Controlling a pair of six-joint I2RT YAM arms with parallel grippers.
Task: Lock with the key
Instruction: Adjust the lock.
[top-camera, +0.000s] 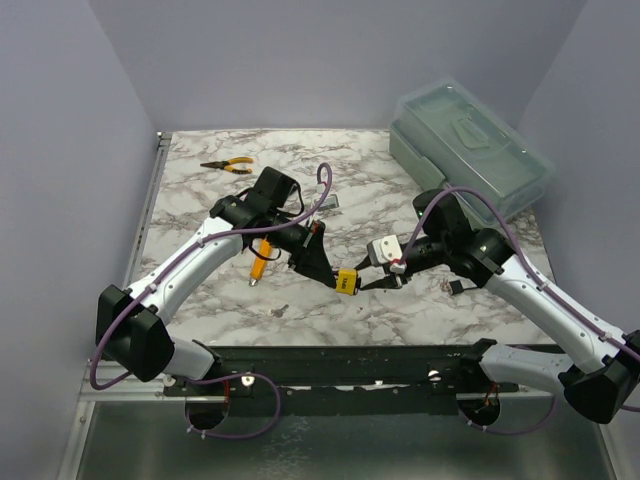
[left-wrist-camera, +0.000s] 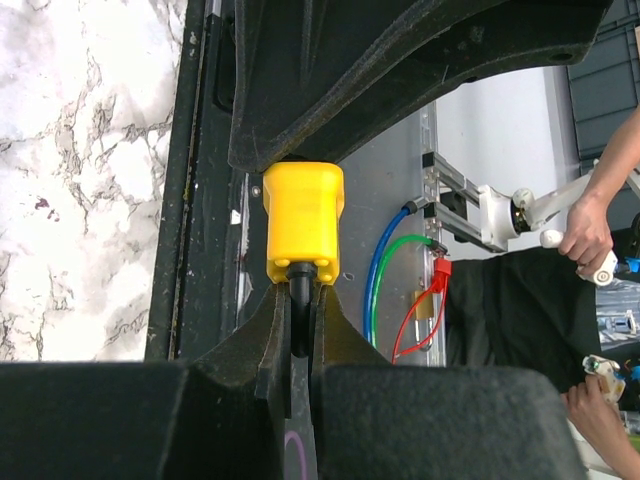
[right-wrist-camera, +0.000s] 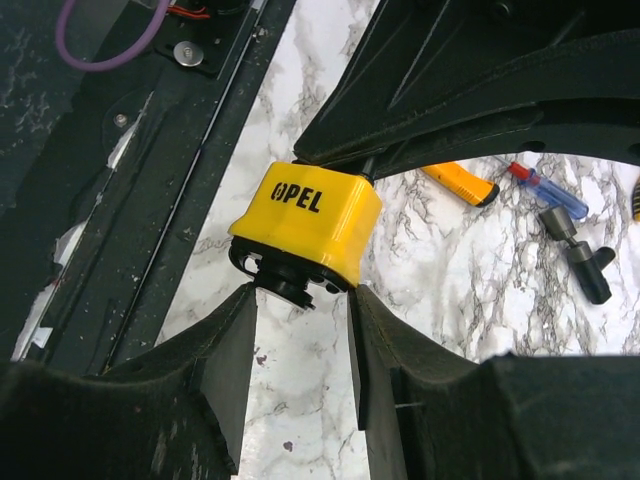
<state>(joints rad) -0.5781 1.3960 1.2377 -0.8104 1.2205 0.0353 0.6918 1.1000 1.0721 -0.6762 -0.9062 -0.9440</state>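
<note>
Yellow padlock (right-wrist-camera: 305, 225): left pincer (left-wrist-camera: 300, 322) pinches its black stem (left-wrist-camera: 298, 282); right pincer (right-wrist-camera: 302, 308) straddles key (right-wrist-camera: 283, 284), spread.

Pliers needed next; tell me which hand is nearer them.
Left. The pliers lie at far left; the left hand is on that side of the yellow padlock, the right hand beyond it.
</note>
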